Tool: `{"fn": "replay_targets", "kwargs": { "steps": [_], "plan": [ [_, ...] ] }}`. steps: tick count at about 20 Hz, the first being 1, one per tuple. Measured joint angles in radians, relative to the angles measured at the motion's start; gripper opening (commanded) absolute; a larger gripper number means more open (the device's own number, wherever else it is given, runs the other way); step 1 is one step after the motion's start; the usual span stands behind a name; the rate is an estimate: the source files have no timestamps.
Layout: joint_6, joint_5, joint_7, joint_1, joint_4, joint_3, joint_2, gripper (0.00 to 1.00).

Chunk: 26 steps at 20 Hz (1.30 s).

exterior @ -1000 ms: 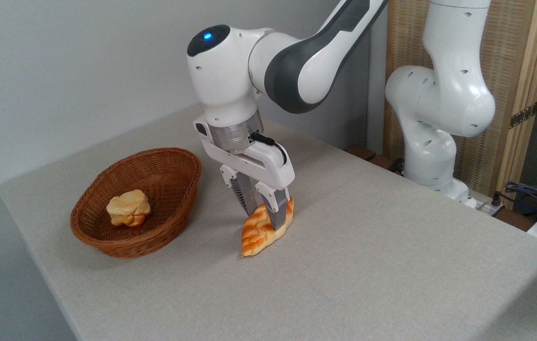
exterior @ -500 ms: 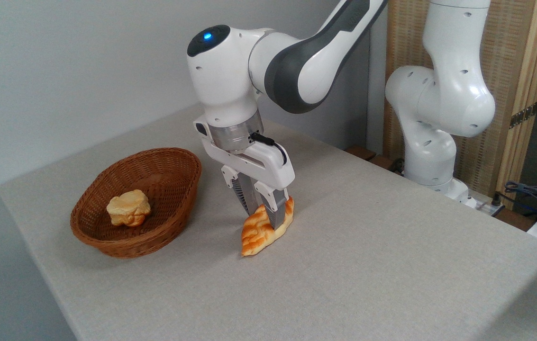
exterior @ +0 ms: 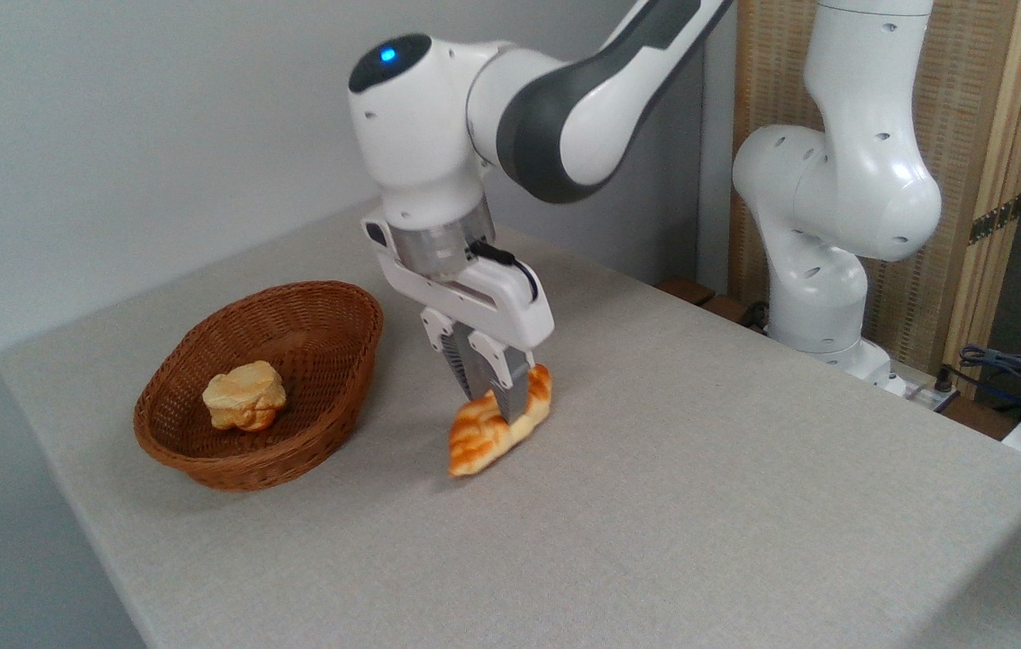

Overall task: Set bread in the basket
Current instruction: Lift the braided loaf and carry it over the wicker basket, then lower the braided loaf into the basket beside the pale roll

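Observation:
The bread [exterior: 483,433], a braided orange-brown loaf with pale seams, hangs tilted with its lower tip just above the grey table [exterior: 654,505]. My gripper [exterior: 499,406] is shut on its middle, one finger in front and one behind. The wicker basket [exterior: 312,347], oval and reddish-brown, sits to the left of the gripper, about a hand's width away.
A pale-yellow lumpy bun [exterior: 244,395] lies inside the basket. The arm's white base [exterior: 821,297] stands at the table's back right, in front of a wooden screen [exterior: 970,135]. Cables [exterior: 1015,370] lie at the far right edge.
The gripper has risen slightly, lifting the bread off the table; the loaf now hangs with its low end clear of the cloth.

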Motion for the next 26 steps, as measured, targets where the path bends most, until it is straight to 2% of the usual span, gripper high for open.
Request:
{"fn": "replay_targets", "kwargs": {
  "steps": [4, 6, 9, 11, 14, 15, 18, 21, 26],
  "plan": [
    [-0.03, -0.087, -0.001, -0.022, 0.118, -0.016, -0.005, 0.4],
    [-0.033, -0.113, -0.025, -0.038, 0.179, -0.05, -0.006, 0.4],
    [-0.033, -0.127, -0.114, -0.045, 0.251, -0.129, 0.017, 0.4],
    [-0.032, -0.128, -0.2, -0.047, 0.307, -0.17, 0.067, 0.4],
    [-0.02, -0.128, -0.289, -0.049, 0.392, -0.199, 0.162, 0.49],
    [0.002, -0.128, -0.302, -0.049, 0.41, -0.202, 0.185, 0.55],
    [0.125, -0.128, -0.324, -0.049, 0.434, -0.228, 0.23, 0.83],
    [0.194, -0.108, -0.325, -0.049, 0.434, -0.262, 0.268, 0.99],
    [0.203, -0.052, -0.325, -0.049, 0.434, -0.285, 0.313, 1.0]
  ]
}}
